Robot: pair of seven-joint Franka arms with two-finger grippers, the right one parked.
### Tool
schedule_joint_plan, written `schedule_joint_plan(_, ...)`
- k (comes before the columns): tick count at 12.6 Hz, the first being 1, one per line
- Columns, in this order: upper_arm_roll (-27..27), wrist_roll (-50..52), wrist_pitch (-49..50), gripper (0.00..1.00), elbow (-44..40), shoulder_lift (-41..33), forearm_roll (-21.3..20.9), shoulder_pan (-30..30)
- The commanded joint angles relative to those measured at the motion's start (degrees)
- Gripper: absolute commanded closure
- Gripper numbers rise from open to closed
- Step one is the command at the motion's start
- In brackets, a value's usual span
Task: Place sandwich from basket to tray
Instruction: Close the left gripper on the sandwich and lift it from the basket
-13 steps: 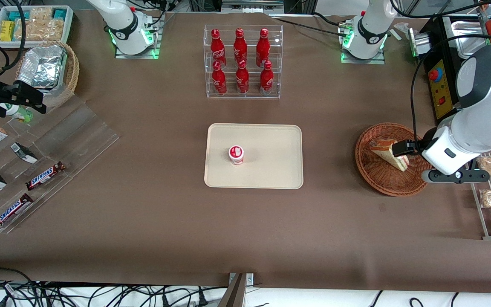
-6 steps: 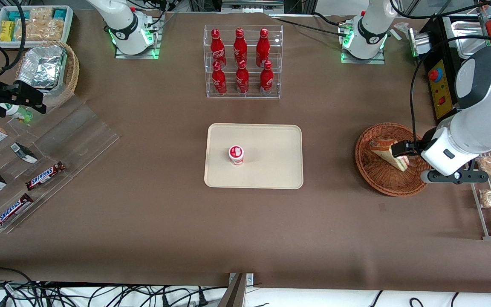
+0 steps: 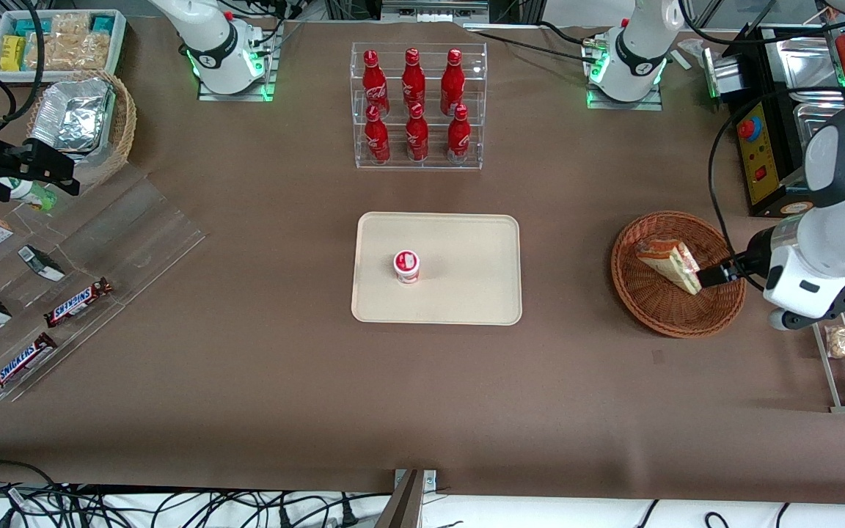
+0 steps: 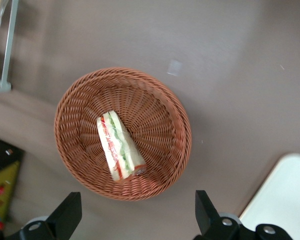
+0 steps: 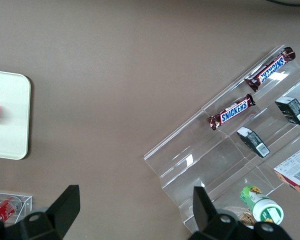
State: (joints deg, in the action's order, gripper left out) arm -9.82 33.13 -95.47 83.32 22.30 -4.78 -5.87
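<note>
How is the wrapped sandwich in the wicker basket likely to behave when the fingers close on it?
The sandwich is probably soft and would squash under a firm pinch, given its bread layers. Its clear wrap may be slippery. Lying in the basket, it looks light. The open gripper hovers above.

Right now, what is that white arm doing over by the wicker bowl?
It is meant to move the sandwich from the basket onto the tray. The sandwich lies in the basket, not gripped. The gripper hangs open above the basket's rim on the working arm's side. The tray holds only a small red-and-white cup.
</note>
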Motion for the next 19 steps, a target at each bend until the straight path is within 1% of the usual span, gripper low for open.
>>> schedule_joint_plan(1, -0.29, 15.25, -7.86, 0.0, 9.46, -1.64, -1.82, -0.81)
schedule_joint_plan(2, -0.2, 16.78, -10.67, 0.0, 13.14, -2.34, -2.08, -0.9)
schedule_joint_plan(3, -0.28, 17.14, -14.7, 0.0, 17.71, -3.48, -3.47, -1.6)
schedule_joint_plan(5, -0.29, 19.94, -25.85, 0.0, 26.94, -5.15, -3.66, -4.58)
schedule_joint_plan(6, -0.2, 20.13, -27.73, 0.0, 28.81, -5.25, -4.01, -5.03)
schedule_joint_plan(11, -0.46, 24.25, -28.01, 0.0, 33.74, -7.35, -4.28, -6.87)
schedule_joint_plan(13, -0.81, 27.41, -28.45, 0.0, 35.32, -7.97, -4.28, -6.88)
schedule_joint_plan(14, -0.99, 29.34, -29.5, 0.0, 35.85, -7.97, -4.28, -6.88)
schedule_joint_plan(17, -0.99, 33.14, -37.22, 0.0, 40.32, -7.36, -4.28, -6.88)
schedule_joint_plan(19, -1.08, 33.14, -37.95, 0.0, 41.39, -7.36, -4.28, -6.79)
